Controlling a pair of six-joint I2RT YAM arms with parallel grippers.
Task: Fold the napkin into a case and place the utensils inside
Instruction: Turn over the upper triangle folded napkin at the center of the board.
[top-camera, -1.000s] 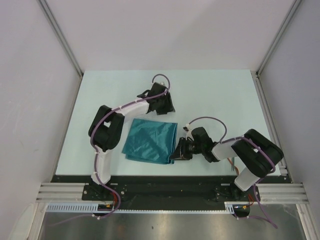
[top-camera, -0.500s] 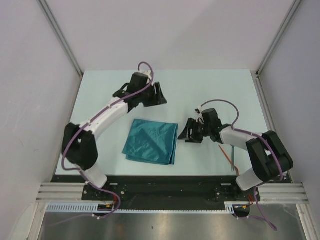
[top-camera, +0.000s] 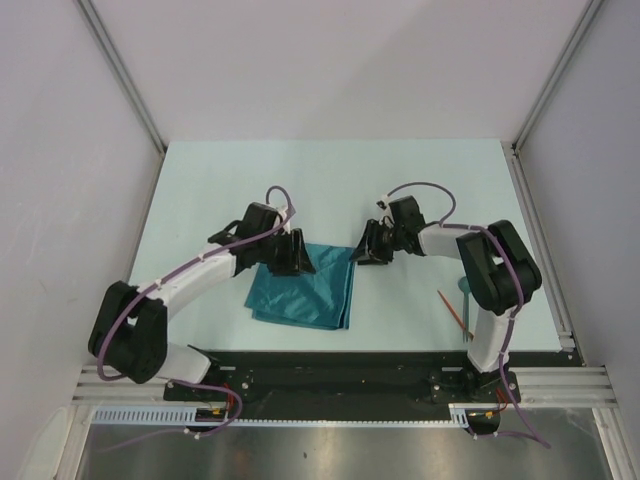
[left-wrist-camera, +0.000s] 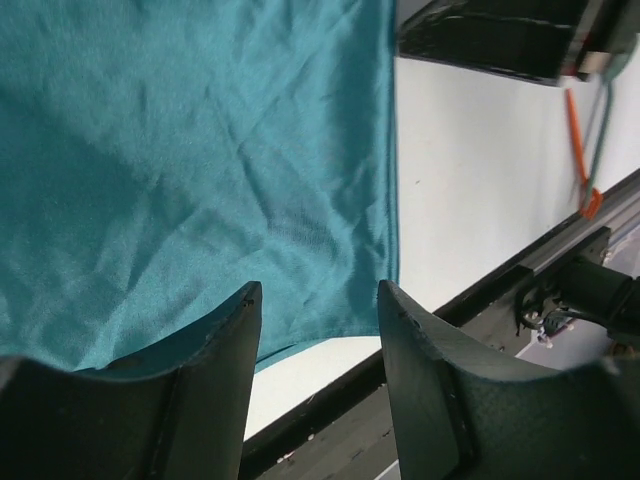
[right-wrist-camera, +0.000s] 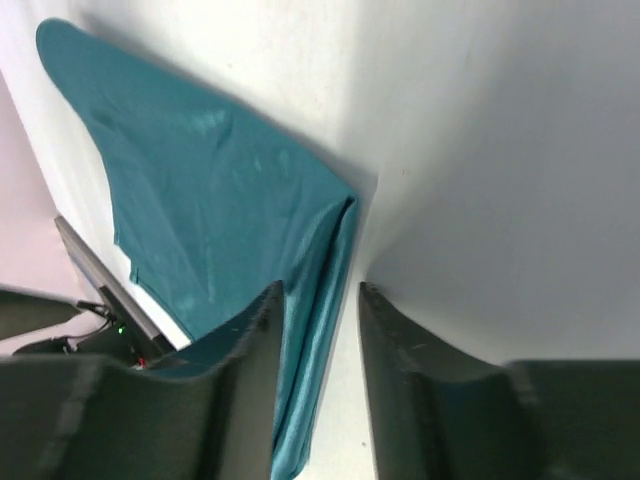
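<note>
1. Counter (top-camera: 430, 180): pale, filled the middle of the overhead view.
2. Napkin (top-camera: 315, 292): teal and wrinkled, lay flat just left of centre near the counter's lower edge. Its right edge showed doubled layers.
3. Left claw (left-wrist-camera: 318, 297): over the napkin's upper-left part, fingers spread, nothing between them.
4. Right claw (right-wrist-camera: 320, 295): at the napkin's upper-right corner, fingers parted to either side of the layered edge, not closed on it. Contact with the cloth could not be told.
5. Utensil (top-camera: 451, 309): thin, orange-red, lay on the counter at lower right, well apart from the napkin.
</note>
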